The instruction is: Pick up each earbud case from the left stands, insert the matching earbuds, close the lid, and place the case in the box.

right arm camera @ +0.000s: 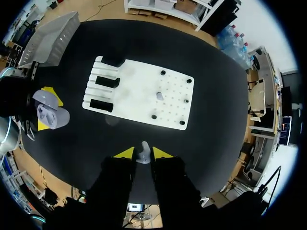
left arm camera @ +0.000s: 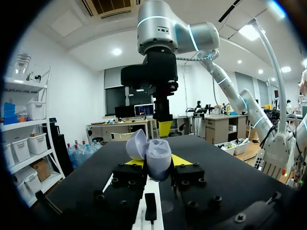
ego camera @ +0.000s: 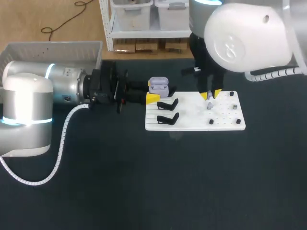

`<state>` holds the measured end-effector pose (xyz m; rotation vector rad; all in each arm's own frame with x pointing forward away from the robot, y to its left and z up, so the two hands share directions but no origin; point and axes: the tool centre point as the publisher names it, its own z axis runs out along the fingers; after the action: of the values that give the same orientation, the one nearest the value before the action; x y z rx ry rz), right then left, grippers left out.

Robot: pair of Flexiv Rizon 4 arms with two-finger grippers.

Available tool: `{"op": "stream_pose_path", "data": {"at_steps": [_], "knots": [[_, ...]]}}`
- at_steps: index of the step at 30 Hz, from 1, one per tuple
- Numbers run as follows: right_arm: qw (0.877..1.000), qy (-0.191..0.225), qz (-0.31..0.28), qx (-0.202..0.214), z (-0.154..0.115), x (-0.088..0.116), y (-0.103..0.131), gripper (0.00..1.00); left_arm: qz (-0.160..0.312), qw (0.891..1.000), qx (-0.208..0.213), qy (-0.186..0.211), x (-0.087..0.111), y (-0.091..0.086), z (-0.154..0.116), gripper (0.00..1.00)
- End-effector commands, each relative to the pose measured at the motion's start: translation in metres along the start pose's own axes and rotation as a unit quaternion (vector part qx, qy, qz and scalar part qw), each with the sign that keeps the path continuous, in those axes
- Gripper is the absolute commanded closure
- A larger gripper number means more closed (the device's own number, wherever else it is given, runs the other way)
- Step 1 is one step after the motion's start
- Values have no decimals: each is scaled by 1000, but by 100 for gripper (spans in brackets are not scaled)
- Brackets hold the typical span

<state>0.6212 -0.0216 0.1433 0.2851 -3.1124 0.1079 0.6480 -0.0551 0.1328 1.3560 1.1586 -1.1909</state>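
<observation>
My left gripper (ego camera: 154, 96) is shut on an open lavender earbud case (ego camera: 158, 86) over the white board's left end. In the left wrist view the case (left arm camera: 157, 160) stands between the yellow tips with its lid (left arm camera: 136, 143) tipped back. My right gripper (ego camera: 211, 95) hangs near the board's front edge, shut on a small grey earbud (right arm camera: 143, 153). A second earbud (right arm camera: 159, 96) rests on the board's pegged half. Black stands (ego camera: 168, 104) occupy the board's left part, with nothing on them.
A grey box (ego camera: 48, 50) stands at the table's back left, behind my left arm. Small black pegs (ego camera: 232, 94) stud the board's right half. The dark tabletop in front of the board is bare.
</observation>
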Motion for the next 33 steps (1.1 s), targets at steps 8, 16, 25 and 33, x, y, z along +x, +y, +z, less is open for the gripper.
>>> {"op": "stream_pose_path", "data": {"at_steps": [8, 16, 25, 33], "knots": [[1000, -4, 1, 0, 0, 3, -1, 100, 1, 1000, -1, -1, 1, 0, 0, 100], [998, 8, 66, -1, -29, -3, 15, 100, 1, 1000, -1, -1, 1, 0, 0, 100], [988, 18, 152, -29, -62, -9, 42, 100, 1, 1000, -1, -1, 1, 0, 0, 100], [978, 41, 202, -41, -62, -16, 61, 100, 1, 1000, -1, -1, 1, 0, 0, 100]]}}
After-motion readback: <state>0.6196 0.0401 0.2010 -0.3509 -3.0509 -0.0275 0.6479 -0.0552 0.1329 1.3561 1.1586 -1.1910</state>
